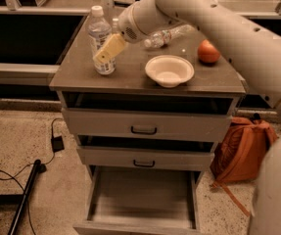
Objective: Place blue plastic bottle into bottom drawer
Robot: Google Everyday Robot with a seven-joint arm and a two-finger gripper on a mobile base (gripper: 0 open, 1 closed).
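The blue plastic bottle [99, 32] stands upright on the left of the grey cabinet top [130, 80]. It is clear, with a white cap and a pale label. My gripper [109, 49] hangs at the end of the white arm, right in front of the bottle's lower right side and overlapping it. The bottom drawer [142, 199] is pulled open below the two shut upper drawers, and its grey box shows nothing inside.
A white bowl [169, 70] sits mid-top. A smaller clear bottle [168, 35] lies on its side behind it. An orange fruit [208, 52] is at the right. An orange backpack [241, 148] leans on the floor to the right. Black cables [27, 175] lie at the left.
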